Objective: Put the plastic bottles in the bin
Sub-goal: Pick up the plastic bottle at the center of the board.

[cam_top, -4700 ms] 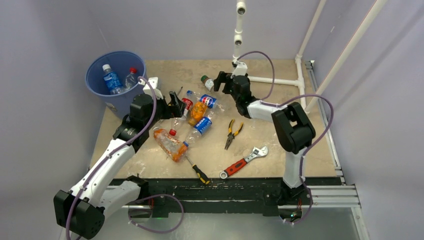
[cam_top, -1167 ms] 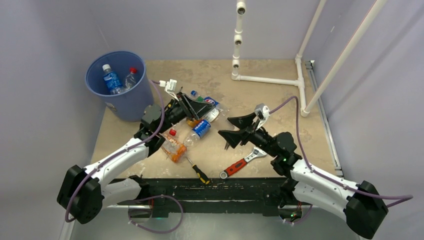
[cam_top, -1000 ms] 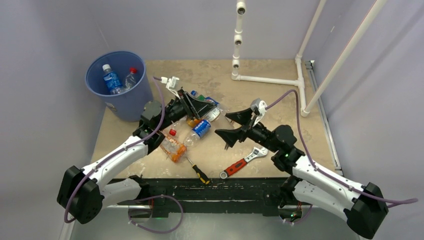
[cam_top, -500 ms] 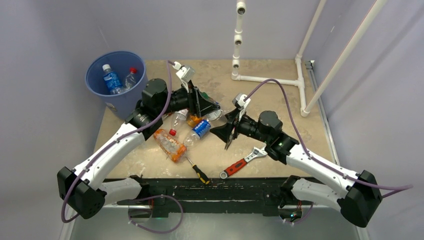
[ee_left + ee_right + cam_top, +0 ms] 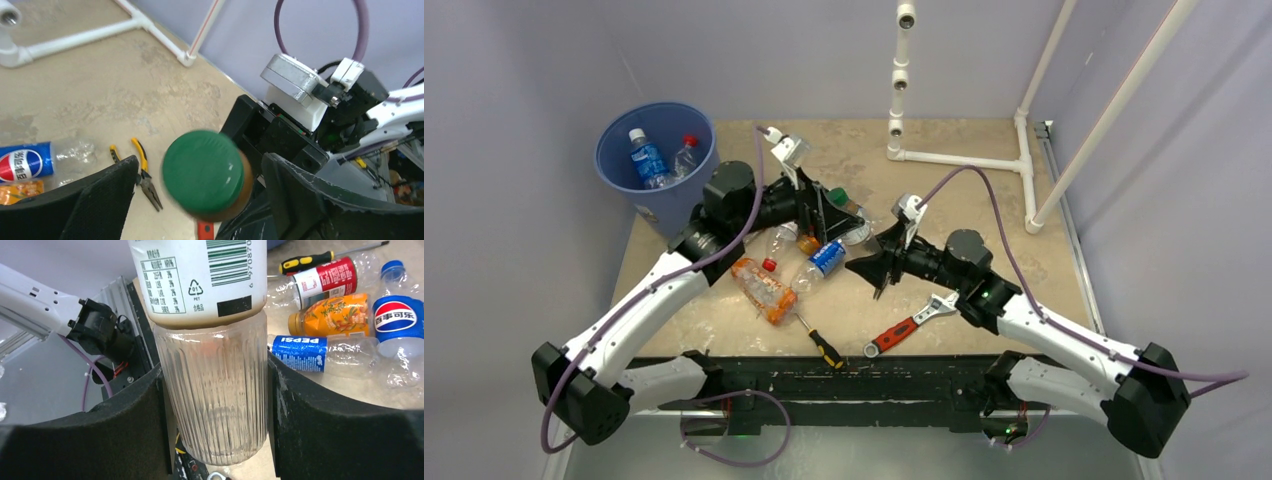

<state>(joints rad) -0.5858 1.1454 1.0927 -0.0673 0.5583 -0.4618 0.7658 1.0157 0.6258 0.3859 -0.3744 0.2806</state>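
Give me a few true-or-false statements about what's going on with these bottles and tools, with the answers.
1. The bin already holds two bottles. True.
2. The left gripper is clamped tight on the green cap. False: its fingers stand apart from the cap, with a gap on each side.
3. The pliers have yellow handles. True.
4. The wrench has a blue handle. False: the handle is red.
5. The right gripper has a ribbed bottle between its fingers. True: both pads sit against its sides.
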